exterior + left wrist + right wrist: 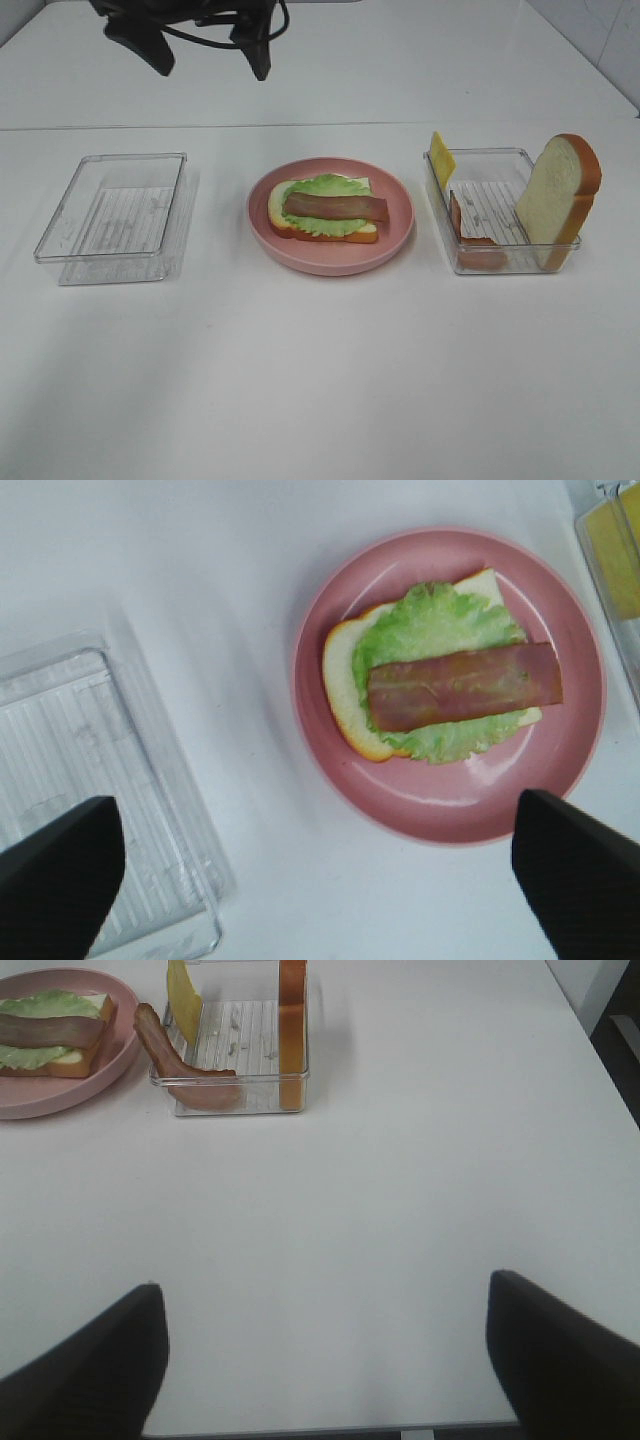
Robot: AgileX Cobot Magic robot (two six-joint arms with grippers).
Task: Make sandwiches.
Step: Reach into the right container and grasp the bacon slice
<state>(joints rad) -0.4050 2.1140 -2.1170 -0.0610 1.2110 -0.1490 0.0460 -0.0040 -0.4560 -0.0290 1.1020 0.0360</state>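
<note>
Left gripper (312, 815) spread, empty, high between plate (440, 802) and empty tray | right gripper (322, 1290) spread, empty | likely next: you pinch leaning cheese slice (441, 158) by its top edge, lay it flat on sandwich (330, 208).

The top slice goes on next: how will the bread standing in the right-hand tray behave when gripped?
The bread slice stands on edge, tilted, at the right end of the clear tray, so a nudge would probably tip it. It looks like a thick toy piece, likely light and keeping its shape. Its smooth-looking crust may be slightly slippery.
</note>
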